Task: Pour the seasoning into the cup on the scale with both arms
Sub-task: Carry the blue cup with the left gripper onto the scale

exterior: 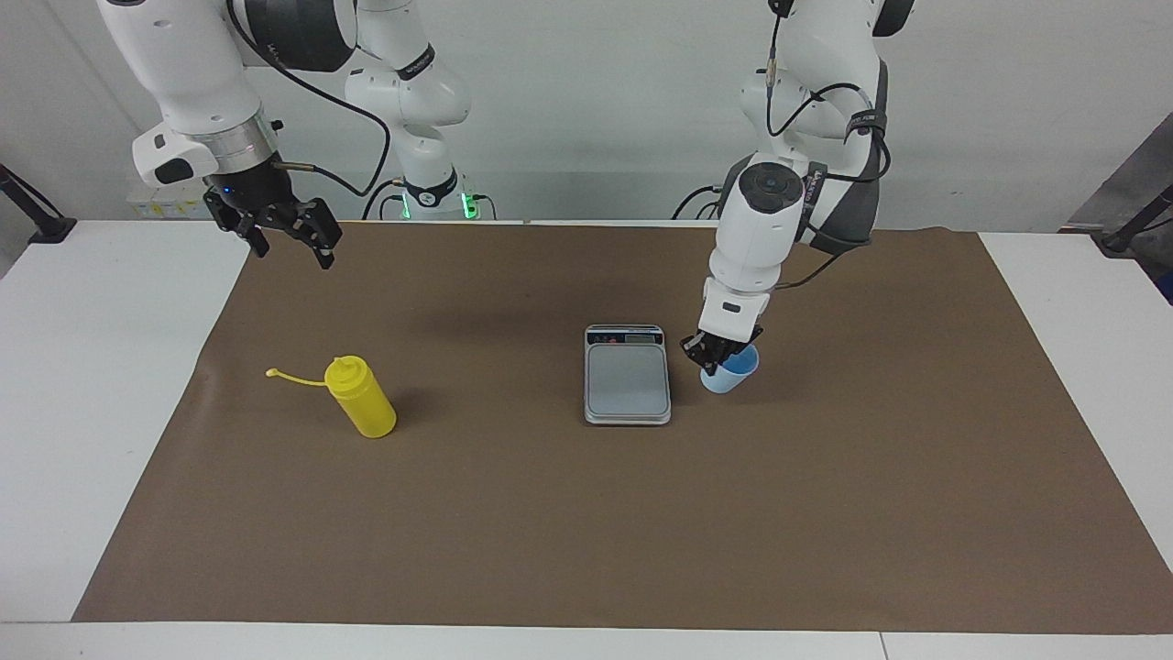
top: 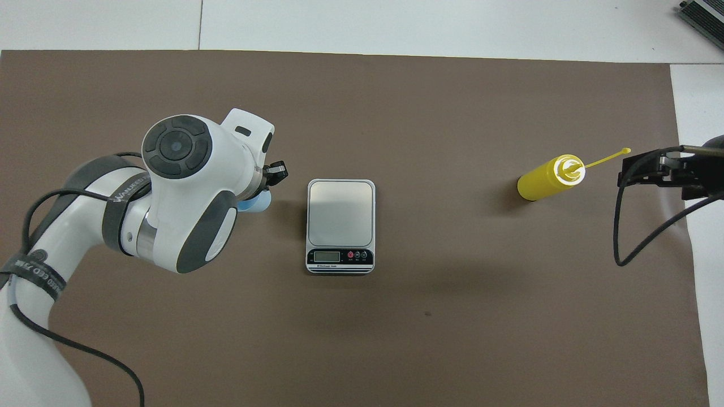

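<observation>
The left gripper (exterior: 713,356) has its fingers clamped on the rim of the cup (exterior: 730,374), a small light-blue tumbler that it holds tilted, just beside the scale (exterior: 627,374) on the side toward the left arm's end of the table; whether the cup's base touches the brown mat (exterior: 586,513) or hangs just above it cannot be told. From overhead the left arm's wrist covers most of the cup, and only a blue sliver (top: 255,203) shows beside the scale (top: 341,226). The scale lies flat in the middle of the mat, its grey weighing plate bare and its dark display strip at the end nearer to the robots. The seasoning (exterior: 360,396) (a yellow squeeze bottle with its cap strap trailing outward) stands on the mat toward the right arm's end, well apart from the scale. The right gripper (exterior: 291,240) hangs in the air with its fingers spread apart and nothing between them, over the mat's side edge at the right arm's end, well clear of the bottle.
</observation>
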Available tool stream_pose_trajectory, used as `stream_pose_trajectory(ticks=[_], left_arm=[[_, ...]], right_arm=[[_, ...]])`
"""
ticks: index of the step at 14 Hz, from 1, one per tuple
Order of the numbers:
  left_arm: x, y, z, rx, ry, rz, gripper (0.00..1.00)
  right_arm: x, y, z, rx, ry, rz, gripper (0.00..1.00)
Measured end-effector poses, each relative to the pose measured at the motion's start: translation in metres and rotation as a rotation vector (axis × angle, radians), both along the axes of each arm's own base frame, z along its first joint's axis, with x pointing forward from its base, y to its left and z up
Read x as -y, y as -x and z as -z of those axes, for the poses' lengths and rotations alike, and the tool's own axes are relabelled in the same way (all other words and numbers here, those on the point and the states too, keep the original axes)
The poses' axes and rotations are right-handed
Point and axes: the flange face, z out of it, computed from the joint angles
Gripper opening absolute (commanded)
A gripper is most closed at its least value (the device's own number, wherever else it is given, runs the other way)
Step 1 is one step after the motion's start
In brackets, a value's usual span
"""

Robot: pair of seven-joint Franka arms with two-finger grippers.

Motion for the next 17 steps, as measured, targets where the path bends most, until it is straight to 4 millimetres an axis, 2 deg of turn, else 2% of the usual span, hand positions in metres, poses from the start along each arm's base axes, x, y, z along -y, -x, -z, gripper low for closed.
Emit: stream_pose_trajectory(ticks=[7,17], left_arm=[[0.055,0.005,0.011,-0.037,-0.019,-0.038,0.06],[0.096,0.031,0.017,-0.036,-0.037,-0.056,0.06]], right_arm=[[0.0,0.0,0.0,-0.001,0.0,0.0,1.0],[0.002,0.0,0.002,-0.004,0.0,0.004,1.0]])
